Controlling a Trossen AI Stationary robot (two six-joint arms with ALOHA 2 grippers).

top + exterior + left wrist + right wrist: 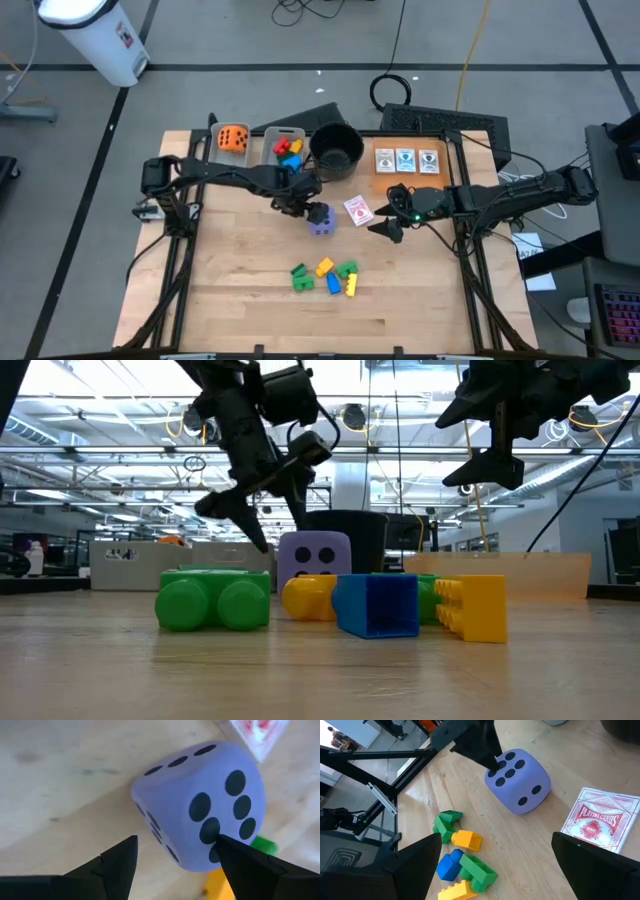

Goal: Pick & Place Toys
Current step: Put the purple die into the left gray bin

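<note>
Two slender black arms, jointed in segments, reached across the table, black cables running along their links. The left gripper and right gripper each ended in two matte black fingers tapering to wedge-like points. A small green light glowed on the right arm's wrist.
</note>
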